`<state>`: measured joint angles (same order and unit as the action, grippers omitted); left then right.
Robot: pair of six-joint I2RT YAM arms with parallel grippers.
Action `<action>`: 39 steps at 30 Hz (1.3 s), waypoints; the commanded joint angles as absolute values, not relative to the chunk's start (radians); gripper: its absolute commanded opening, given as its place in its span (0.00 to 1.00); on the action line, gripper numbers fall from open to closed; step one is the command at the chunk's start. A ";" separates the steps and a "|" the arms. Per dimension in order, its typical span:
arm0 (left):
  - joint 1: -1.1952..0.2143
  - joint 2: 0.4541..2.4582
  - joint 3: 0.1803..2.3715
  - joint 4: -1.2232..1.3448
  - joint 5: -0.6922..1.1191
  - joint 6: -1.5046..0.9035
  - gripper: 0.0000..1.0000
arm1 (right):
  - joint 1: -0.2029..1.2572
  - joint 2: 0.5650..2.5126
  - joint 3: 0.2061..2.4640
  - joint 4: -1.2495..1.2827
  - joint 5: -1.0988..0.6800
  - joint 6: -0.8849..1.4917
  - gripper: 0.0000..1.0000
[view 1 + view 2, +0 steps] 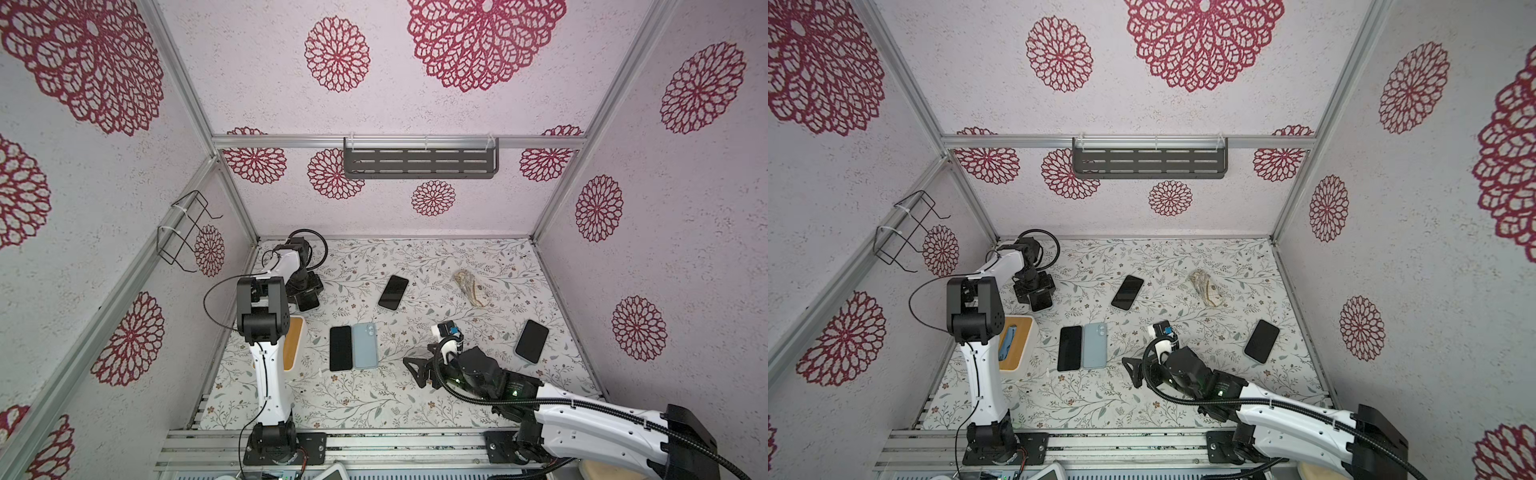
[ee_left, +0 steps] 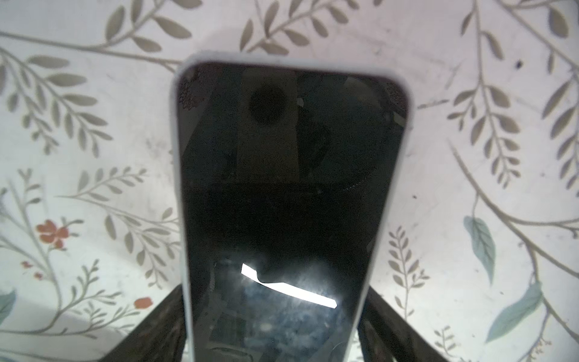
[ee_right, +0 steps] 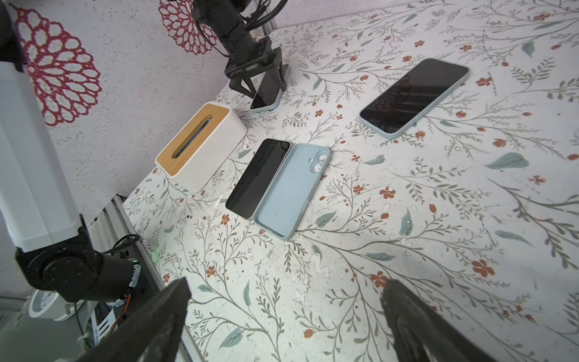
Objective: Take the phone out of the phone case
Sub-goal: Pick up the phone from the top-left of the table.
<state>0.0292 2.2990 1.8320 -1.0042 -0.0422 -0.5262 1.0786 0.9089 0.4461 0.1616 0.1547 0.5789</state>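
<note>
The left tool [image 3: 264, 89] stands at the far left of the bench [image 1: 415, 409], straddling a phone [image 2: 291, 188] that lies screen-up in a pale case [image 2: 178, 175]. The case's rim shows round the top and both long sides of the screen, so the phone is not out of it. In the left wrist view the dark fingers [image 2: 156, 332] flank the case's two long sides, close against the rim; the edges there are blurred, and I cannot tell whether the tool is clenched on the case or only beside it.

The right tool [image 3: 286, 291] hangs released over bare bench nearer the front, right of centre; its fingers are wide apart with nothing between them.

At the bench's left edge, beside the left arm, stands a white tissue box [image 1: 293, 343] with a wooden top. Near it a bare phone [image 1: 340, 348] and an empty blue case [image 1: 365, 345] lie side by side, touching along their long edges. A second cased phone [image 1: 393, 292] lies screen-up near the middle; a third cased phone [image 1: 532, 340] lies towards the right edge. A crumpled wrapper [image 1: 469, 286] lies farther back, between those two and apart from both.
</note>
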 commanded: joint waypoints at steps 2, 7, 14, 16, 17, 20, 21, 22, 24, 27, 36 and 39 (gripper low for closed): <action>0.037 2.311 1.798 -0.961 0.040 -0.517 0.74 | 1.009 0.928 0.448 0.240 0.066 0.607 0.99; 0.041 2.277 1.770 -0.919 0.097 -0.515 0.68 | 0.956 0.970 0.455 0.267 0.015 0.608 0.99; 0.047 2.223 1.726 -0.867 0.176 -0.521 0.65 | 0.879 1.070 0.485 0.358 -0.089 0.637 0.99; 0.048 2.205 1.710 -0.846 0.204 -0.530 0.64 | 0.855 1.111 0.504 0.388 -0.127 0.653 0.99; 0.047 2.195 1.707 -0.838 0.215 -0.533 0.64 | 0.842 1.133 0.515 0.404 -0.155 0.662 0.99; 0.046 2.170 1.694 -0.817 0.253 -0.543 0.64 | 0.823 1.197 0.553 0.441 -0.196 0.670 0.99; 0.046 2.163 1.690 -0.812 0.261 -0.547 0.64 | 0.818 1.220 0.567 0.446 -0.204 0.670 0.99; 0.045 2.156 1.688 -0.808 0.270 -0.549 0.64 | 0.814 1.240 0.581 0.451 -0.214 0.669 0.99; 0.042 2.144 1.680 -0.797 0.288 -0.553 0.64 | 0.802 1.288 0.612 0.470 -0.244 0.675 0.99; 0.034 2.127 1.670 -0.785 0.309 -0.561 0.64 | 0.786 1.358 0.656 0.499 -0.284 0.703 0.99; -0.029 2.040 1.629 -0.735 0.342 -0.592 0.63 | 0.764 1.567 0.803 0.561 -0.333 0.795 0.98; -0.057 2.010 1.632 -0.734 0.338 -0.596 0.63 | 0.763 1.616 0.846 0.571 -0.334 0.813 0.98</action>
<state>-0.0299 2.0838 1.6253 -0.7876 0.3084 -0.5888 0.7692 1.6054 0.7986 0.5117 -0.3126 0.7712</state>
